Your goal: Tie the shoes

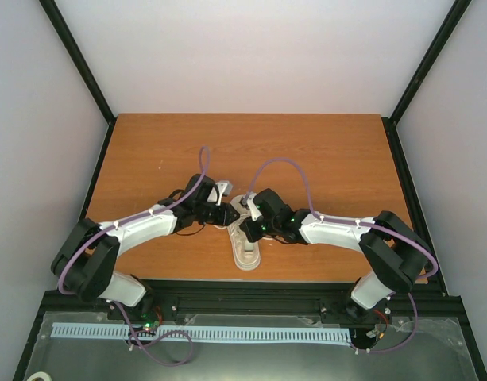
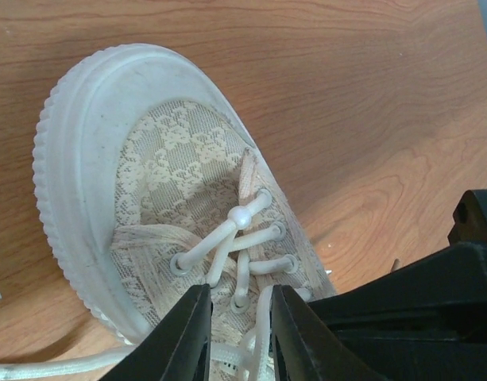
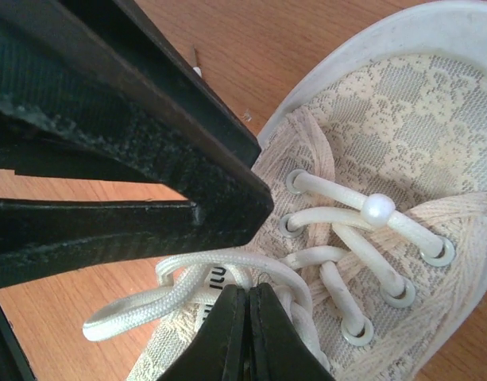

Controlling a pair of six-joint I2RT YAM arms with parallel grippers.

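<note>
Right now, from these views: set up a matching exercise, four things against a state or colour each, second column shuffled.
1. left gripper
2. right gripper
3. bead
4. table

A. wood-brown
B. closed tight
C. open, straddling the laces
D. white, round

Pairs: 1-C, 2-B, 3-D, 4-A

The sneaker [image 1: 247,252] lies on the surface [image 1: 330,151], close to its near edge and midway between the two arm bases. The left fingers [image 2: 187,337] reach in from the left and the right fingers [image 3: 227,337] from the right, meeting above the laces [image 3: 342,238]. One lace strand runs between the left fingers.
</note>
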